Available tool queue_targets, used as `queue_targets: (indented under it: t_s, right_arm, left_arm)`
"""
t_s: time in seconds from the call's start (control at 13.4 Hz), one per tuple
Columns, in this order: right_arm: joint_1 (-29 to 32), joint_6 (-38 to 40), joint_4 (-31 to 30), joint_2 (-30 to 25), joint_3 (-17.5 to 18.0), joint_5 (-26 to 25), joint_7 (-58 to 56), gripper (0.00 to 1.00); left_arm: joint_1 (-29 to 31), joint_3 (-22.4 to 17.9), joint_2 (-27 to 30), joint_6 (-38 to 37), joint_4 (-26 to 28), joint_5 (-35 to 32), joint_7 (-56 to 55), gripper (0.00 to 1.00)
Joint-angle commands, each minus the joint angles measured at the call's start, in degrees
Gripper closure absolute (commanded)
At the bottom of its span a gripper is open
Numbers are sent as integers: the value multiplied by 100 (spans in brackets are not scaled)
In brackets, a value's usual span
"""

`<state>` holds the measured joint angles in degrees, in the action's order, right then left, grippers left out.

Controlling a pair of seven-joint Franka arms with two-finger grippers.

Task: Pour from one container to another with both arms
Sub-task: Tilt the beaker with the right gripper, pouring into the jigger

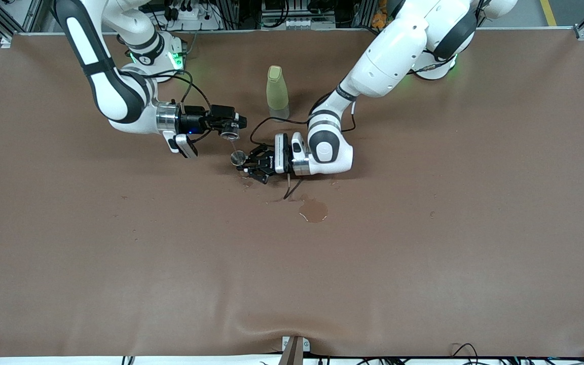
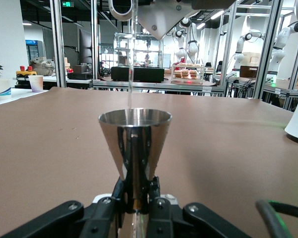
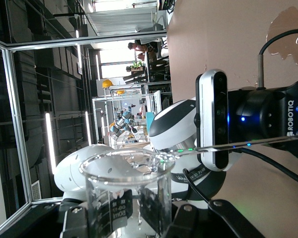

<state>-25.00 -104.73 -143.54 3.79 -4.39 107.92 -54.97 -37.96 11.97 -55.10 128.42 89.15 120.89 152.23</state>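
From the front you've got both arms meeting mid-table, just nearer the camera than the tall yellow-green bottle (image 1: 277,93). Your right gripper (image 1: 230,128) is clamped on the small glass cup (image 1: 229,134), tipped on its side over the metal jigger (image 1: 238,158) so the lip sits directly above the rim. Your left gripper (image 1: 249,165) is closed on the jigger and holds it low over the brown table (image 1: 424,263), rim up to catch. A thin stream (image 1: 233,146) links cup to jigger, though it's faint from this height, so take that as likely. Note the wet patch (image 1: 314,210) on the cloth, nearer the camera than the left gripper: liquid has landed off target.

Left wrist view now: the jigger (image 2: 134,144) stands upright, pinched at its narrow waist by the left gripper (image 2: 135,198), which leaves the mouth clear. The stream (image 2: 131,64) falls straight into the bowl from the tilted cup (image 2: 122,9) overhead. That's a well-centred pour.

Right wrist view: the cup (image 3: 126,196) is gripped low on its body, lip free, with water running out as a fine line (image 3: 248,144) toward the left gripper (image 3: 293,144) past it. The puddle (image 3: 289,32) shows on the table there too.

You look mid-pour; a steady tilt matters, since that rim is small.
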Motion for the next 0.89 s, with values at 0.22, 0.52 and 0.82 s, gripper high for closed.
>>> queue_targets:
  t_s: [0.22, 0.52, 0.82]
  right_arm:
    - [74, 5, 10, -71, 52, 106, 328, 100]
    - [74, 5, 10, -71, 52, 176, 530, 100]
    - [74, -4, 45, -71, 52, 185, 557, 100]
  left_arm:
    - [70, 68, 210, -36, 278, 207, 210, 100]
    - [70, 68, 210, -27, 269, 207, 201, 100]
    - [96, 68, 210, -36, 260, 207, 201, 100]
